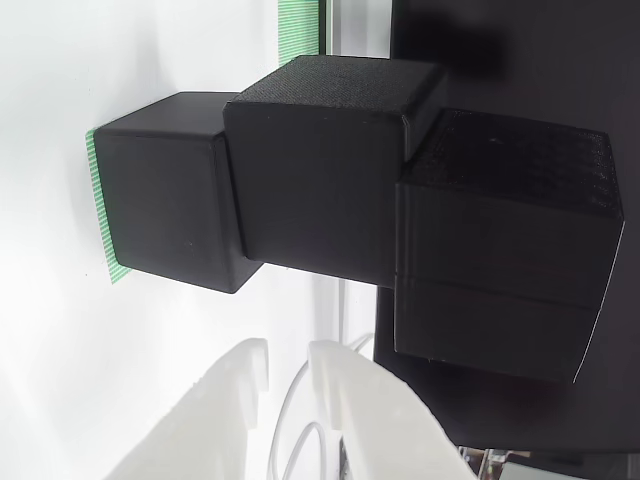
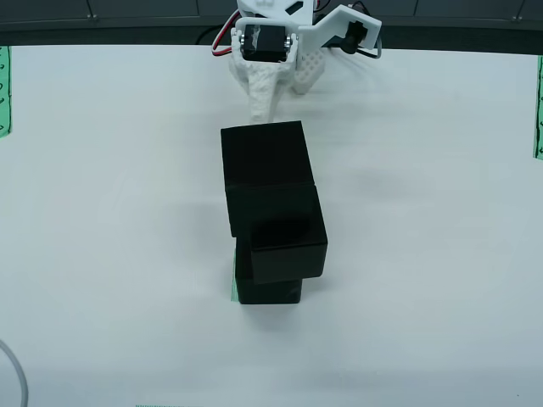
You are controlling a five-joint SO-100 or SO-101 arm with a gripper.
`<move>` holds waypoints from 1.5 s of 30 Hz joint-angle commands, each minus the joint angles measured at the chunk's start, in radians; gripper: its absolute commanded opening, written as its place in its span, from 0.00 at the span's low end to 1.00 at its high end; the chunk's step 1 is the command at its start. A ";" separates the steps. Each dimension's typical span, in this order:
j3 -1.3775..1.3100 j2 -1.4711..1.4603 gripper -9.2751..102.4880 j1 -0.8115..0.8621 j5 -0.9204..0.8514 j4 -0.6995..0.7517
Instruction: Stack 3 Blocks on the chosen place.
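Blocks (image 2: 273, 225) are standing three high on the patch (image 2: 234, 288), near the table's (image 2: 102, 212) middle, each skewed off the one below. Gripper (image 2: 265, 102) is hanging open, empty, beside the top block; any nudge is risking a topple.

The three matt black plastic cubes (image 1: 330, 180) show finely ridged, grainy faces. The white plastic jaws look smooth and slightly glossy. The white bench (image 2: 102, 212) is smooth and matt; the green striped patch (image 1: 97, 190) lies flat, papery.

Bright even light, white table (image 2: 102, 254) near overexposed, faint soft shadows, close view slightly blurry
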 commanded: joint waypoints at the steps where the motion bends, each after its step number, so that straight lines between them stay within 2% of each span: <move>1: 0.031 0.020 0.08 -0.005 -0.002 0.003; 45: 0.031 0.021 0.08 0.000 0.046 0.000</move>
